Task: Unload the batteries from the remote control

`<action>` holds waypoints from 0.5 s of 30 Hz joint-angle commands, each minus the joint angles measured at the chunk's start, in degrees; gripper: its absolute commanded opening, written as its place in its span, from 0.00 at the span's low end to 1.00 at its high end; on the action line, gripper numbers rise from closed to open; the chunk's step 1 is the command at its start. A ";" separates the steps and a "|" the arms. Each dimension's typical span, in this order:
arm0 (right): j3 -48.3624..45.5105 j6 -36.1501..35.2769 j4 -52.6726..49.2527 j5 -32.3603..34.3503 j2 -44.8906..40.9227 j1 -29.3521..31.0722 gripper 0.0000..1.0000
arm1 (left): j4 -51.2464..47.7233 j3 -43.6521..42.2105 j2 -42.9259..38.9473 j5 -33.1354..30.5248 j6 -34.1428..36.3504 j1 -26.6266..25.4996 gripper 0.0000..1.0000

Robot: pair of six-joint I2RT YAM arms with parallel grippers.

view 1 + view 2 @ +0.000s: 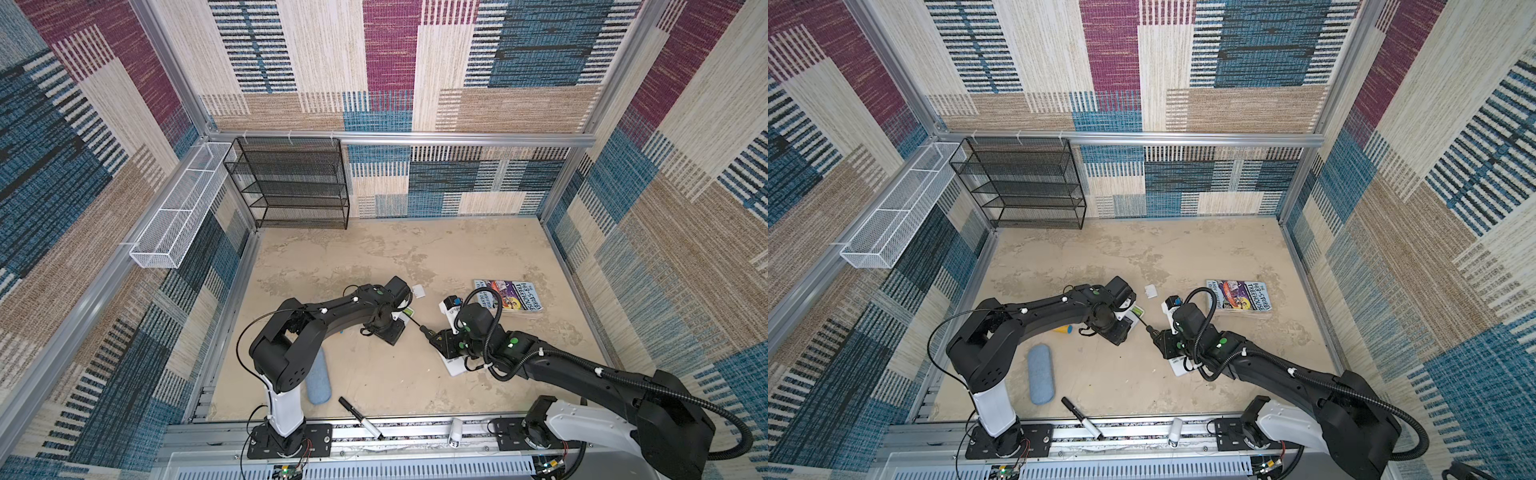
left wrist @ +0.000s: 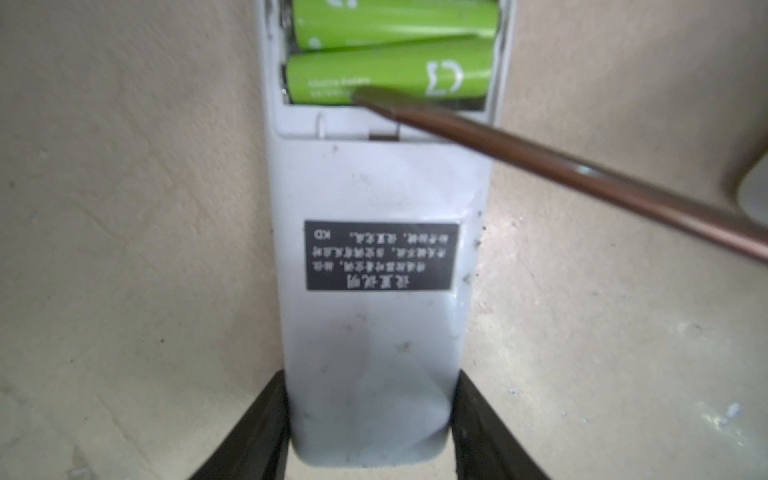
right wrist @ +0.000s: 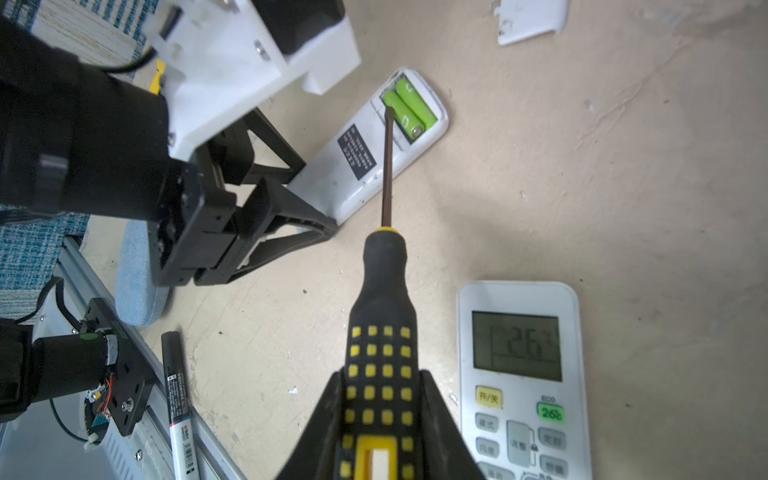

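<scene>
The white remote control (image 2: pixel 374 199) lies back up with its battery bay uncovered, and two lime green batteries (image 2: pixel 390 75) lie side by side in it. My left gripper (image 2: pixel 370 386) is shut on the remote's plain end, a finger against each side. My right gripper (image 3: pixel 380 374) is shut on the handle of a black-and-yellow screwdriver (image 3: pixel 382 291). The screwdriver tip (image 3: pixel 389 111) rests at the bay's edge against the nearer green battery (image 3: pixel 409 110). In both top views the two grippers face each other mid-table, with the shaft (image 1: pixel 415 323) bridging them.
A second white remote (image 3: pixel 519 374) with a lit display lies under my right wrist. The loose battery cover (image 3: pixel 532 20) lies beyond the held remote. A book (image 1: pixel 507 295), a blue case (image 1: pixel 319 380), a marker (image 1: pixel 360 417) and a black mesh shelf (image 1: pixel 291 183) are around.
</scene>
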 commanded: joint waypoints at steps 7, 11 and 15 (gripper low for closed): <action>2.71 -0.33 -2.33 0.61 2.34 0.05 0.00 | -7.11 -0.90 0.09 1.34 1.44 -0.32 0.52; 4.24 -0.71 -5.50 1.76 2.84 0.11 0.00 | -7.15 -1.23 -0.31 0.82 1.45 -0.33 0.52; 5.24 -0.63 -8.16 2.21 2.74 0.10 0.00 | -7.24 -1.09 -0.53 0.05 1.18 -0.32 0.52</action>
